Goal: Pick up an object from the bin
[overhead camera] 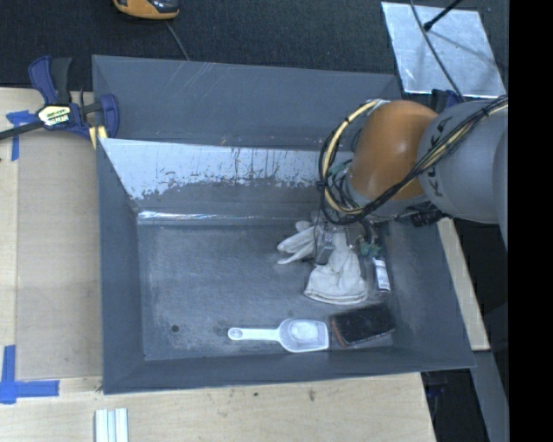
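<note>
Right of bin [121, 259] centre, arm [467, 164] bends down, tool [328, 246] at white cloth [339, 278]; opening unclear.

Dark floor [259, 34] stretches across the far side. A crinkled silvery sheet [441, 43] lies on it toward the right; a yellow-and-black object [147, 7] sits at the far edge.

Robotics laboratory or test workshop: a grey metal bin [121, 259] rests on a wooden surface [259, 410], and a cable-dressed industrial arm [471, 164] enters from the bin's right.
</note>
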Controlling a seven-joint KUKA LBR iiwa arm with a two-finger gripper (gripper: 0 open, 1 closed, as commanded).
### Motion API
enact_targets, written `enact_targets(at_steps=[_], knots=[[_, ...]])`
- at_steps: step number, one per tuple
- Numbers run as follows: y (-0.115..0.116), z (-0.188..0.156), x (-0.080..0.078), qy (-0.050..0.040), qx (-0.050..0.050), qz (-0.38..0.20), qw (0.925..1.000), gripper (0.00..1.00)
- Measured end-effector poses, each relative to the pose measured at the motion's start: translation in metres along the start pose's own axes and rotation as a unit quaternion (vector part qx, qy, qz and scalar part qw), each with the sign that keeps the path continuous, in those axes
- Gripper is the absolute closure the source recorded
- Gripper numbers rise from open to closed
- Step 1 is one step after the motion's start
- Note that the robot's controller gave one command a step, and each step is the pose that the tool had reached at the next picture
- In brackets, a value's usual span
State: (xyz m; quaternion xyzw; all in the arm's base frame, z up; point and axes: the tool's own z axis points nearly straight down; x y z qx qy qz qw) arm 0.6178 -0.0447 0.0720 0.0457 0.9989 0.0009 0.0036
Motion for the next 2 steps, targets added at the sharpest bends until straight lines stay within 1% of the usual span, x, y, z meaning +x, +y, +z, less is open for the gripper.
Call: enact_targets(at_steps=[1, 2], knots=[[0.0, 0.0, 0.0, 0.0, 0.0, 0.0, 1.0, 1.0], [-0.038, -0.139, 0.01, 0.002, 0.001, 0.003, 1.0, 1.0]])
